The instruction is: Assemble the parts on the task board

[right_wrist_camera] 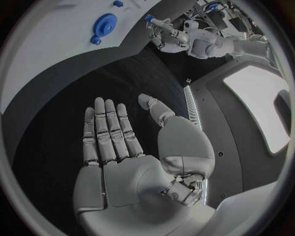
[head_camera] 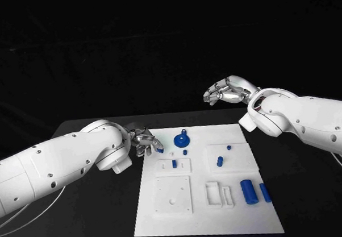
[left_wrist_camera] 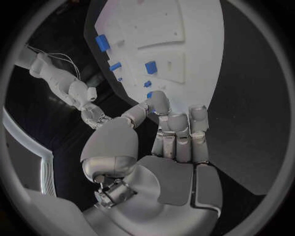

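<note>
My left hand point(head_camera: 145, 141) sits at the task board's point(head_camera: 207, 226) far left corner, fingers curled in. A bit of blue shows at the fingertips in the head view, but I can't tell if it's pinching a part or just in front of one. The round blue gear-like part point(head_camera: 182, 138) lies just beside it, toward the board's middle, so the left hand is clearly the nearer one. My right hand point(head_camera: 227, 91) hovers open and flat-fingered beyond the far right corner, well apart from every part. The blue cylinder point(head_camera: 247, 190) lies near the board's right edge, long axis running toward me. The board rests on the black counter point(head_camera: 311, 195). I'd guess the next reach is left-hand, short, toward the slotted white plate with the blue block.
</note>
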`<action>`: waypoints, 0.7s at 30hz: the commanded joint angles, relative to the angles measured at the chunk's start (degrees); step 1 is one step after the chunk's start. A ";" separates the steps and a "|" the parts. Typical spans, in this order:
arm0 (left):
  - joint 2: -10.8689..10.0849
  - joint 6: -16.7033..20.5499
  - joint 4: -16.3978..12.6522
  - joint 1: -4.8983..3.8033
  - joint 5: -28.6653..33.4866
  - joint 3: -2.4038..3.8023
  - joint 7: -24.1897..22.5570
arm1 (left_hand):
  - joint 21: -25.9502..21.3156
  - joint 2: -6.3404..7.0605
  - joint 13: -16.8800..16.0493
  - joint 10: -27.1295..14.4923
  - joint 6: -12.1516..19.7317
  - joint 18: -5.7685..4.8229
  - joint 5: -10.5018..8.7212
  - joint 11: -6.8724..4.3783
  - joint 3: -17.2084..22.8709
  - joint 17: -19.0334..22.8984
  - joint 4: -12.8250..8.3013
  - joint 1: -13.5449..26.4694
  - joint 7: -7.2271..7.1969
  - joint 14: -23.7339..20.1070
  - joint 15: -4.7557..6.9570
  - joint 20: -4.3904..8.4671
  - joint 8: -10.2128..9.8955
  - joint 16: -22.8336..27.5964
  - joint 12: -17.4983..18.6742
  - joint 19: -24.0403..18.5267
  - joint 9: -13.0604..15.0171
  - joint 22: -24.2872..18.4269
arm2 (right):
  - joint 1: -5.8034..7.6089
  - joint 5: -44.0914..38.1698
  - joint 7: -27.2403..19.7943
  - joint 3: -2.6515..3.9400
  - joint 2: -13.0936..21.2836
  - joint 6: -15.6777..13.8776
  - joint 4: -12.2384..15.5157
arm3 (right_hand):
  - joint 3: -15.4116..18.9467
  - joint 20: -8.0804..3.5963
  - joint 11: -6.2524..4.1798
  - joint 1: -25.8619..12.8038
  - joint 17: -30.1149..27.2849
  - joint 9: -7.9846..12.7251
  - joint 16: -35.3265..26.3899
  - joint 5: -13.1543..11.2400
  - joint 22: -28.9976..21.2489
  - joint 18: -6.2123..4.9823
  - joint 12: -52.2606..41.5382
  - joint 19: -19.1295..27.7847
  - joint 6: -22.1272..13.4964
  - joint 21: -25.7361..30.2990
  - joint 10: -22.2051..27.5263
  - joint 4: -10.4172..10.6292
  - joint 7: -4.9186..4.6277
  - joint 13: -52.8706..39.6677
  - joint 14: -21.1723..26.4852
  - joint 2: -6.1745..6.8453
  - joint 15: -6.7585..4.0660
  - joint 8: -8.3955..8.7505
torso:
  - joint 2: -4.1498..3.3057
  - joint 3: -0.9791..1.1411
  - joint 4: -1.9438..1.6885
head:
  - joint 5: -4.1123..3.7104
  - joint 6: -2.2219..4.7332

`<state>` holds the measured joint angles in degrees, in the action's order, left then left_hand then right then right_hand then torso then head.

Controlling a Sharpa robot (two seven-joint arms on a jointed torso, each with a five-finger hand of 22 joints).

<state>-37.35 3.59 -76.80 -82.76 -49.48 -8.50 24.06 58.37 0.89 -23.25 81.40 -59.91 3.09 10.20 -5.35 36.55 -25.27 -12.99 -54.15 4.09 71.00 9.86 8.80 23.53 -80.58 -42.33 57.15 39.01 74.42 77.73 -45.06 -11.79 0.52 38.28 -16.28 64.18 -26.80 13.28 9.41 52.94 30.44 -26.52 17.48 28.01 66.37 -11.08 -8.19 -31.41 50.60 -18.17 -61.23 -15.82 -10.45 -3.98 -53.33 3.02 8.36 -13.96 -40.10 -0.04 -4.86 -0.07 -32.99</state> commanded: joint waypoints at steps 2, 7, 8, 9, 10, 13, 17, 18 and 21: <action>-0.32 4.03 -1.23 0.02 -1.26 -0.96 0.13 | 0.39 0.17 -0.15 0.36 -4.31 0.17 1.65 0.02 0.45 -0.21 -0.15 -0.59 -3.21 1.52 1.56 6.63 2.05 -0.31 -0.44 0.55 3.07 0.09 | -0.01 0.23 -0.36 0.03 0.13 0.45 0.06 | 0.20 0.10 -0.07 -0.55 -0.09 0.09 -0.29 0.25 0.06 -0.92 0.41 0.50 -0.38 0.26 -0.27 0.03 -0.05 0.07 -0.12 0.19 0.10 -0.38 | 0.14 0.08 -0.21 | 0.02 -0.37; -0.74 6.41 -3.01 0.18 -1.23 -3.18 -0.21 | 0.47 0.51 -0.31 0.42 -4.61 0.18 3.31 -0.05 0.56 -0.40 -0.14 -0.40 -3.27 1.66 1.62 6.69 1.99 -0.42 -0.69 0.72 3.06 0.17 | -0.01 0.24 -0.35 0.03 0.17 0.44 0.15 | 0.19 0.10 -0.07 -0.54 -0.10 0.10 -0.29 0.26 0.07 -0.93 0.43 0.51 -0.38 0.27 -0.28 0.02 -0.04 0.07 -0.12 0.20 0.10 -0.39 | -0.01 0.06 -0.09 | 0.11 -0.52; -0.87 6.90 -3.36 0.21 -1.23 -3.70 -0.30 | 0.49 0.56 -0.36 0.46 -4.69 0.19 3.57 -0.07 0.58 -0.45 -0.14 -0.38 -3.30 1.70 1.64 6.71 1.99 -0.46 -0.77 0.77 3.07 0.19 | -0.01 0.24 -0.35 0.03 0.17 0.45 0.15 | 0.19 0.10 -0.07 -0.54 -0.10 0.10 -0.29 0.26 0.07 -0.93 0.43 0.51 -0.38 0.27 -0.28 0.02 -0.04 0.07 -0.13 0.19 0.10 -0.39 | -0.03 0.06 -0.10 | 0.13 -0.51; -0.95 7.27 -3.58 0.25 -1.24 -4.06 -0.42 | 0.51 0.61 -0.38 0.47 -4.73 0.19 3.72 -0.08 0.59 -0.47 -0.15 -0.37 -3.31 1.72 1.65 6.72 1.99 -0.48 -0.81 0.80 3.07 0.20 | -0.01 0.24 -0.35 0.03 0.17 0.45 0.16 | 0.19 0.10 -0.07 -0.54 -0.10 0.11 -0.29 0.26 0.07 -0.93 0.43 0.51 -0.38 0.27 -0.28 0.02 -0.04 0.07 -0.13 0.20 0.10 -0.39 | -0.04 0.05 -0.06 | 0.20 -0.53; -0.97 7.68 -3.76 0.37 -1.28 -4.29 -0.48 | 0.52 0.65 -0.41 0.48 -4.78 0.20 3.86 -0.09 0.60 -0.50 -0.17 -0.36 -3.33 1.74 1.66 6.73 1.99 -0.50 -0.86 0.82 3.07 0.21 | -0.01 0.24 -0.35 0.03 0.21 0.45 0.19 | 0.19 0.10 -0.07 -0.53 -0.10 0.11 -0.29 0.27 0.07 -0.93 0.44 0.51 -0.38 0.27 -0.28 0.02 -0.04 0.07 -0.12 0.20 0.10 -0.39 | -0.04 0.05 -0.02 | 0.25 -0.57; -1.12 8.43 -4.24 0.80 -1.36 -4.84 -0.58 | 0.54 0.80 -0.51 0.53 -4.94 0.21 4.30 -0.13 0.61 -0.58 -0.17 -0.30 -3.37 1.82 1.70 6.75 1.99 -0.58 -1.02 0.89 3.07 0.23 | -0.01 0.24 -0.33 0.03 0.26 0.45 0.23 | 0.19 0.11 -0.07 -0.53 -0.11 0.11 -0.29 0.27 0.08 -0.94 0.45 0.51 -0.39 0.27 -0.28 0.02 -0.04 0.07 -0.12 0.20 0.10 -0.39 | -0.03 0.07 -0.03 | 0.26 -0.70; -1.35 8.84 -4.64 1.30 -1.50 -5.05 -0.59 | 0.58 0.91 -0.60 0.56 -5.07 0.22 4.61 -0.17 0.63 -0.65 -0.15 -0.26 -3.41 1.89 1.74 6.78 1.99 -0.66 -1.16 0.97 3.07 0.26 | -0.01 0.24 -0.32 0.03 0.33 0.46 0.27 | 0.19 0.11 -0.07 -0.52 -0.11 0.13 -0.29 0.28 0.08 -0.94 0.47 0.52 -0.39 0.28 -0.29 0.01 -0.05 0.07 -0.12 0.22 0.10 -0.40 | -0.09 0.05 -0.03 | 0.19 -0.85; -1.38 8.81 -4.74 1.36 -1.55 -5.06 -0.56 | 0.58 0.92 -0.61 0.56 -5.09 0.22 4.63 -0.18 0.63 -0.66 -0.14 -0.26 -3.41 1.90 1.74 6.78 1.99 -0.67 -1.18 0.98 3.07 0.26 | -0.01 0.24 -0.33 0.03 0.33 0.47 0.27 | 0.19 0.12 -0.07 -0.52 -0.11 0.13 -0.29 0.28 0.08 -0.94 0.47 0.52 -0.39 0.28 -0.29 0.01 -0.05 0.07 -0.13 0.22 0.10 -0.40 | -0.09 0.04 -0.02 | 0.19 -0.84; -1.46 8.46 -5.10 1.41 -1.95 -5.08 -0.37 | 0.60 0.96 -0.66 0.59 -5.16 0.23 4.77 -0.20 0.63 -0.70 -0.13 -0.24 -3.44 1.94 1.76 6.79 2.00 -0.71 -1.25 1.01 3.07 0.27 | -0.01 0.24 -0.33 0.03 0.33 0.48 0.28 | 0.19 0.12 -0.07 -0.51 -0.12 0.14 -0.29 0.29 0.09 -0.95 0.49 0.52 -0.39 0.28 -0.30 0.01 -0.05 0.07 -0.12 0.21 0.10 -0.41 | -0.03 0.05 0.00 | 0.20 -0.95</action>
<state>-38.81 10.80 -81.56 -81.37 -50.73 -13.60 24.05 58.78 1.83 -23.86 81.68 -60.02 3.09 14.59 -5.44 36.82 -25.92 -13.08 -53.66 4.19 71.33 9.78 9.00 25.32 -80.98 -43.27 57.76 39.01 74.62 77.73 -44.90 -11.79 0.51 38.59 -16.28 64.36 -26.80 13.51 9.41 52.94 30.39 -26.47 17.48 28.00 66.37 -11.07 -7.97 -31.19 50.61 -18.17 -61.23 -15.82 -10.44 -3.98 -53.33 3.02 8.36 -14.20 -40.16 0.03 -4.90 0.14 -33.85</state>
